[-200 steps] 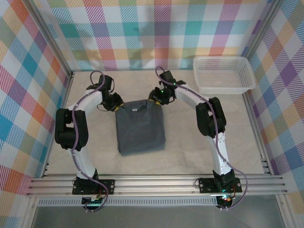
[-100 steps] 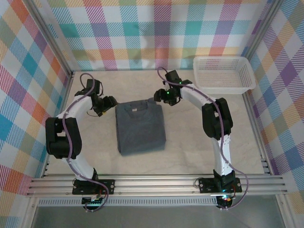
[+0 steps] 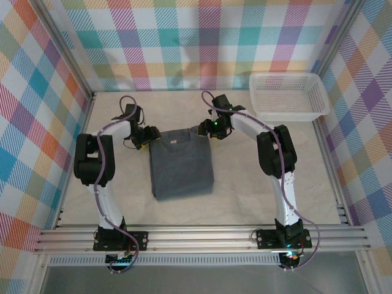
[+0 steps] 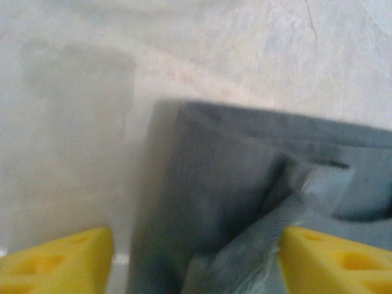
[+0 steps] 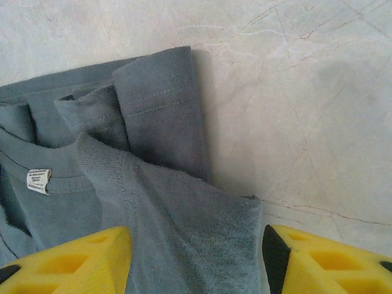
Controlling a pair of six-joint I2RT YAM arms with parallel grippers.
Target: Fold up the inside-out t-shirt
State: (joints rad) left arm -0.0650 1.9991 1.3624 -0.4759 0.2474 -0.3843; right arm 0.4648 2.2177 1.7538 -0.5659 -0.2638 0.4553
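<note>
You're looking at the t-shirt (image 3: 181,164): dark slate-grey soft cloth, folded into a tidy rectangle and lying flat, collar end farthest from the arm bases. Its far left corner sits between your left fingers (image 4: 55,260). A straight folded edge runs away from them, and rumpled layers bunch toward the right-hand finger. Between your right fingers (image 5: 67,260) the far right corner lies in soft stacked folds, with a stitched sleeve hem just beyond them. The small pale tag (image 5: 38,181) sits on the neckband, ahead of that pair's left-hand finger.
</note>
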